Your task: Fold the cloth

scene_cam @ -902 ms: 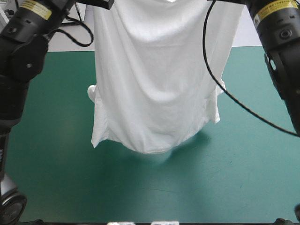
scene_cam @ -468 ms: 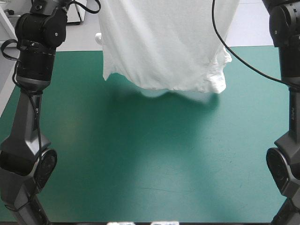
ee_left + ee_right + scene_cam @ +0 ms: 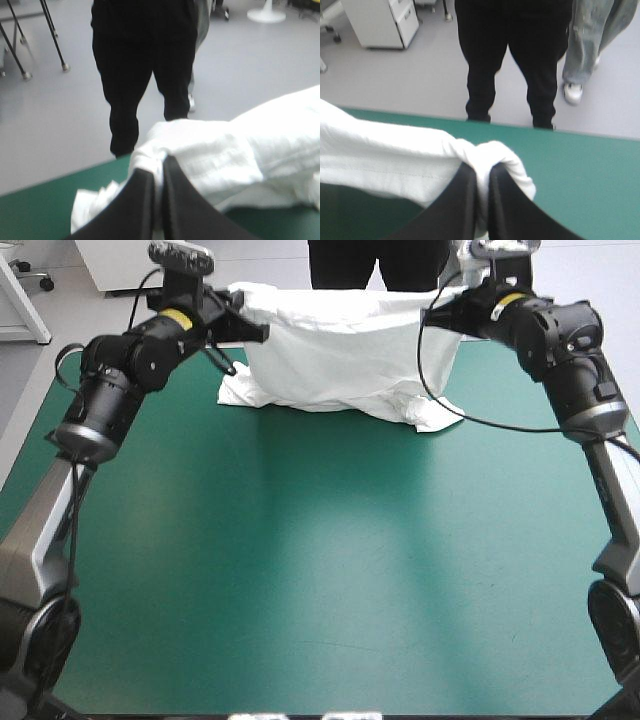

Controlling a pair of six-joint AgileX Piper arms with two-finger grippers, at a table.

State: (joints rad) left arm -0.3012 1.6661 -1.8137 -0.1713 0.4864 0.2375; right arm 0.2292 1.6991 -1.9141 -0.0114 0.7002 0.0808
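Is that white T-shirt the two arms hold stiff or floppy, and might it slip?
Probably very floppy: the T-shirt sags between the left gripper and right gripper, its lower part crumpled on the table. Likely light, since small pinched bunches carry it. Slipping seems unlikely: both grip bunched fabric.

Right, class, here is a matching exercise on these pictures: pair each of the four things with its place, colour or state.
Things:
1. T-shirt
2. left claw
3. right claw
4. table cover

Descriptions:
A. teal-green
B. shut on the T-shirt's end nearer the cover's right edge
C. white, lower part lying on the cover
D. shut on the T-shirt's end nearer the cover's left edge

Pairs: 1C, 2D, 3B, 4A
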